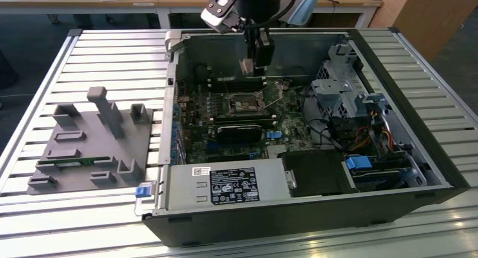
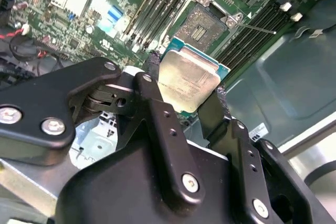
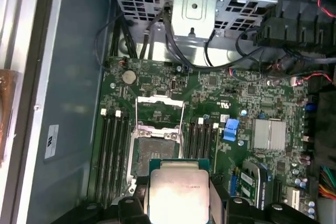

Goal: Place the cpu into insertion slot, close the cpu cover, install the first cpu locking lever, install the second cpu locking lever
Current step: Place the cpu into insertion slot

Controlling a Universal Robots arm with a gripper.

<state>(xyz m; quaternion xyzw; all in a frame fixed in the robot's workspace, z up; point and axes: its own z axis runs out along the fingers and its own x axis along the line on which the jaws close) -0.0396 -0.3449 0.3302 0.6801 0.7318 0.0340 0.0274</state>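
My gripper point(image 1: 252, 66) hangs inside the open computer case, above the green motherboard, and is shut on the cpu point(image 1: 245, 66). In both wrist views the cpu point(image 2: 186, 82) point(image 3: 178, 188) shows its pale metal face, pinched at two opposite edges by the black fingers point(image 2: 153, 74). It floats above the board, apart from it. The insertion slot point(image 1: 243, 105) point(image 2: 206, 25) point(image 3: 155, 155) lies bare with a dark centre. The cpu cover point(image 3: 160, 109) stands swung open at one side of the socket. A thin lever rod point(image 2: 257, 27) sticks out beside the socket.
Long black memory slots point(image 3: 113, 150) flank the socket. A silver heatsink point(image 3: 269, 134) and blue connector point(image 3: 230, 129) sit nearby. The power-supply box point(image 1: 224, 185), drive cage point(image 1: 343, 95) and cables crowd the case. A grey fixture plate point(image 1: 89, 151) lies on the slatted table at the exterior view's left.
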